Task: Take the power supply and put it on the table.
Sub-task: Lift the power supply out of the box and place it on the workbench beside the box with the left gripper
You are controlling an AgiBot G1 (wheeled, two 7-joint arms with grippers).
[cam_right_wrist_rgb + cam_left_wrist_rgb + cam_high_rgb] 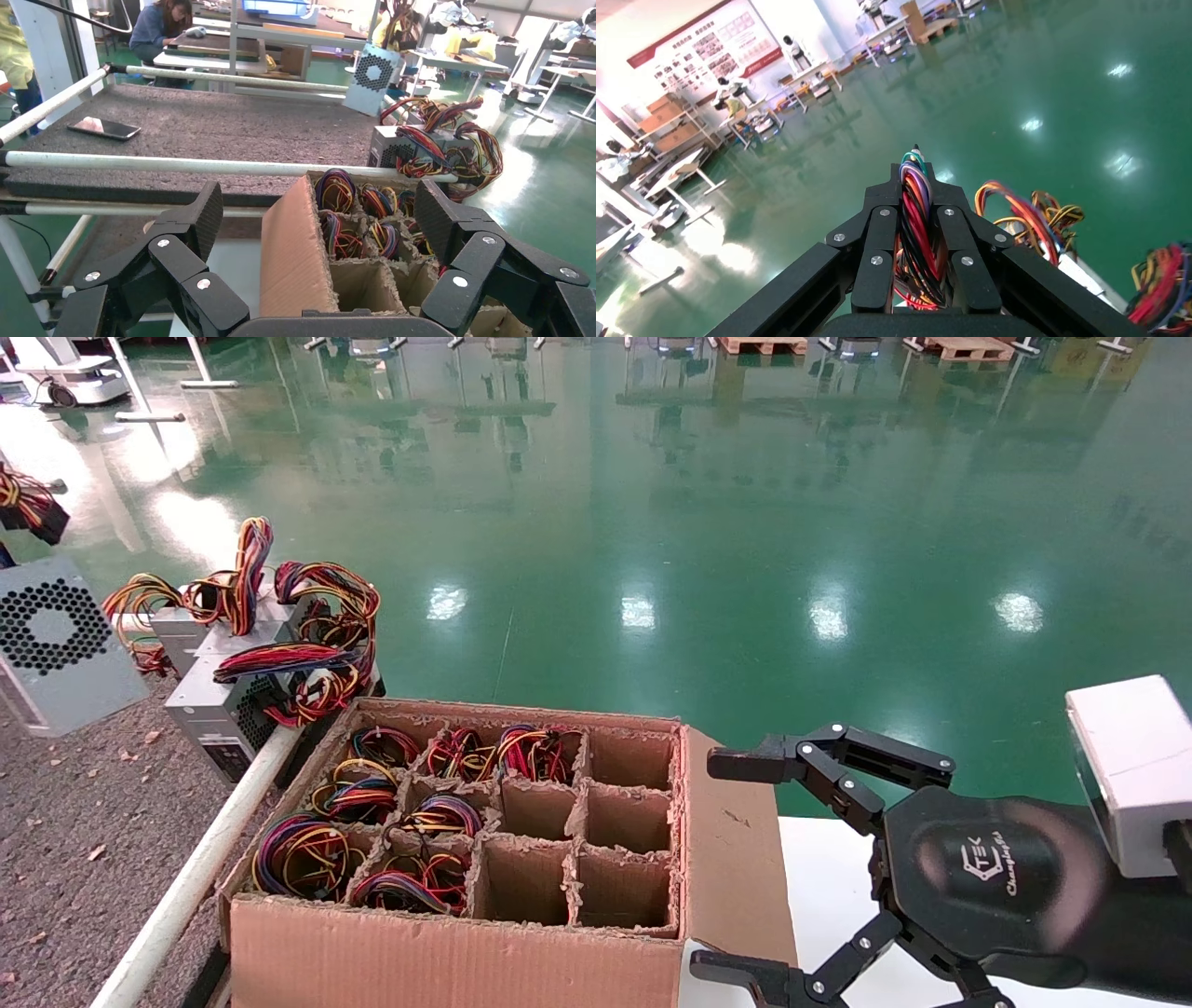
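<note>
Only the left wrist view shows the left gripper [916,210] clamping the power supply's [51,649] wire bundle [918,225] above the table [84,822]; the right gripper [736,868] gapes wide beside the cardboard box [447,952].

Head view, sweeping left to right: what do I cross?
power supply hanging over the table → two grey units with looped wires → divided cardboard box → right gripper, open.

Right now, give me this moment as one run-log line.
left gripper: shut on wire bundle | power supply: hanging above table, not set down | right gripper: open beside cardboard box
</note>
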